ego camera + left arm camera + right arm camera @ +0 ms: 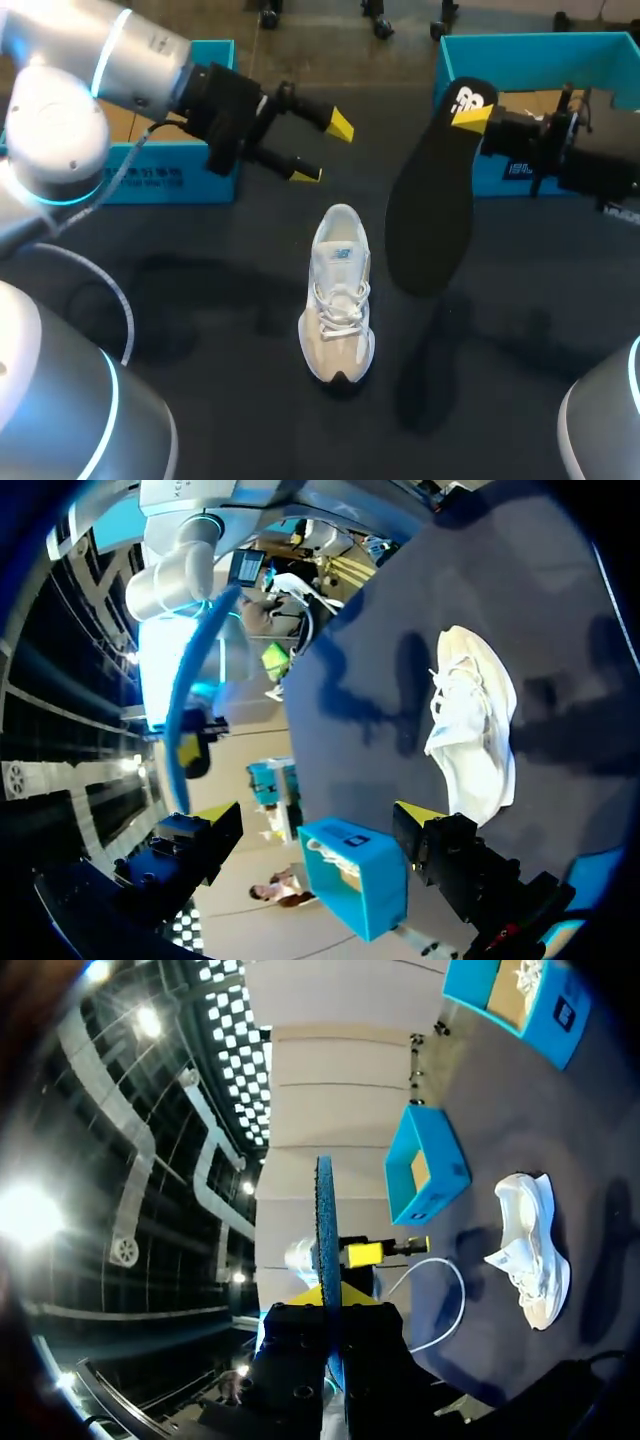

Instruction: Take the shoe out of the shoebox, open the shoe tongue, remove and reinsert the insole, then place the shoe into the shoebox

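Dark table (200, 300), one, with bare surface all round the white shoe (338, 295), which I log at mid-table, toe to the near edge. Left shoebox (175, 175) far left and right shoebox (520, 45) far right. Left gripper (322, 150): fingers spread, holding nothing, beyond and left of the shoe, apart from it. Right gripper (472, 115): pinching the black insole (430, 210) by its upper end. The insole hangs just right of the shoe, not touching.
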Tool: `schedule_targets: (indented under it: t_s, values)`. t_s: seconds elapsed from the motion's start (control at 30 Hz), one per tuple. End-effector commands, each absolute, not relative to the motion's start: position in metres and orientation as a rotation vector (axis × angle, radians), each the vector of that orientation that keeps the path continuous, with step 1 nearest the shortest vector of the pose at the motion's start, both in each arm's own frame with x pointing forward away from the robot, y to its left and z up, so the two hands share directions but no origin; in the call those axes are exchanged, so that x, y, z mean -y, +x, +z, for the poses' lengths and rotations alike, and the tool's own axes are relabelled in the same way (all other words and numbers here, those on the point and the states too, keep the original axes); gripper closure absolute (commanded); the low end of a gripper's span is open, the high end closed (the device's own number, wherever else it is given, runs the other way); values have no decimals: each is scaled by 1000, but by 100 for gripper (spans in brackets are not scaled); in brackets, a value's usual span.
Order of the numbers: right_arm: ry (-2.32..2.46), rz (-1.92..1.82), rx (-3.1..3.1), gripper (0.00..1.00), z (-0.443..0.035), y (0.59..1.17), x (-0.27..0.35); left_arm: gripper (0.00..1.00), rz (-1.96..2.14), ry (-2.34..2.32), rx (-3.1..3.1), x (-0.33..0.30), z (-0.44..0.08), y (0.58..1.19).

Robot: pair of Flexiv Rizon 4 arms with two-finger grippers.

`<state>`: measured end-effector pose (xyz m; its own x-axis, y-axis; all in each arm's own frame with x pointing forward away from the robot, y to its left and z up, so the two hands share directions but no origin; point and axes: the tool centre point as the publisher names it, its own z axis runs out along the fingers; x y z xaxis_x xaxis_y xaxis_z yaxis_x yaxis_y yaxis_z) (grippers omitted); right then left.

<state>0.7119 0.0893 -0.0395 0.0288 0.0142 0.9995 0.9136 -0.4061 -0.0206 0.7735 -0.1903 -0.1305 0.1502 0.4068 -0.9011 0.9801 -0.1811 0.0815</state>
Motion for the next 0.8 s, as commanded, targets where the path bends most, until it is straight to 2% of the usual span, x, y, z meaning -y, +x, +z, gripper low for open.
schedule_targets:
  t_s: [0.03, 0.37, 0.47, 0.8]
  values:
    - [-1498, -1412, 986, 100, -44, 759, -106, 0, -1009, 1625, -1285, 174, -128, 759]
    - [-1523, -1262, 907, 100, -57, 800, -110, 0, -1015, 1546, -1258, 167, -123, 752]
    - [-1568, -1160, 906, 100, -58, 810, -114, 3, -1025, 1535, -1255, 168, -123, 753]
    - [-1603, -1094, 901, 100, -69, 833, -126, 1, -1048, 1476, -1196, 167, -115, 752]
